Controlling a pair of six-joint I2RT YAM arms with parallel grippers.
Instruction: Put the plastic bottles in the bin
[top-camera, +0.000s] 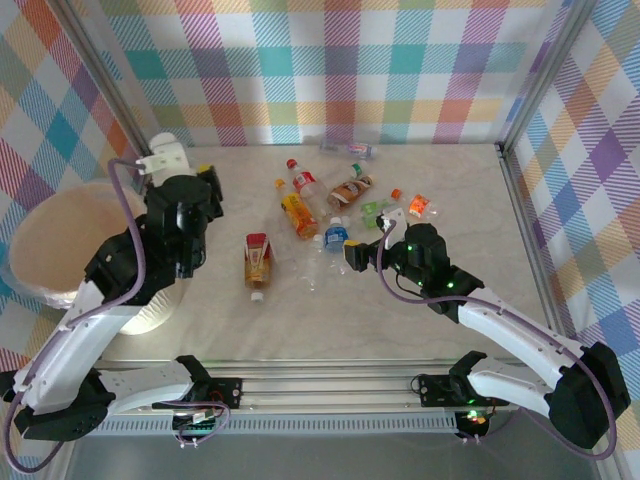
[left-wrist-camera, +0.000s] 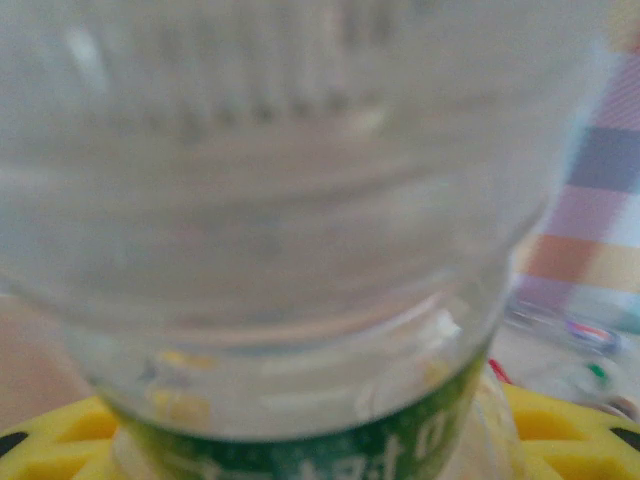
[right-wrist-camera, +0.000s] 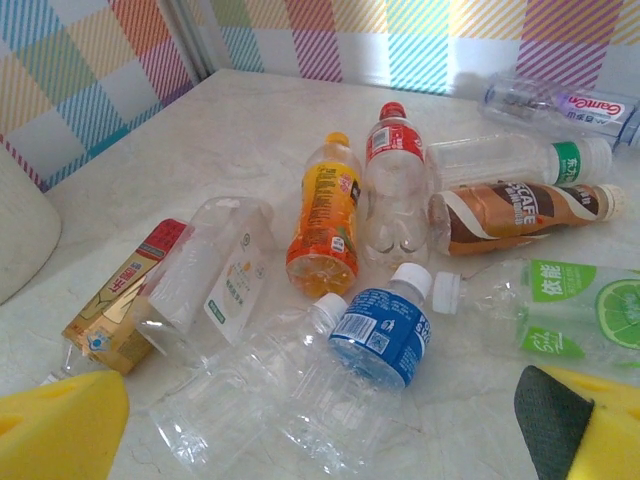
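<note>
My left gripper (top-camera: 172, 166) is shut on a clear plastic bottle (top-camera: 163, 152) with a green label (left-wrist-camera: 330, 445). It holds the bottle raised beside the rim of the white bin (top-camera: 40, 262). Close up, the bottle sits between the yellow fingers (left-wrist-camera: 60, 440). Several more plastic bottles lie mid-table: blue-labelled (top-camera: 335, 237) (right-wrist-camera: 380, 335), orange (right-wrist-camera: 322, 220), red-labelled (right-wrist-camera: 393, 150), brown (right-wrist-camera: 520, 215), lime green (right-wrist-camera: 560, 310) and red-gold (top-camera: 258, 260). My right gripper (top-camera: 372, 238) (right-wrist-camera: 320, 445) stands open just short of the blue-labelled bottle and holds nothing.
Two crushed clear bottles (right-wrist-camera: 250, 390) (right-wrist-camera: 215, 275) lie close in front of the right fingers. Further bottles (right-wrist-camera: 560, 105) rest near the checked back wall. The bin's white side (right-wrist-camera: 20, 230) stands at the table's left. A metal frame post (top-camera: 520, 190) runs along the right edge.
</note>
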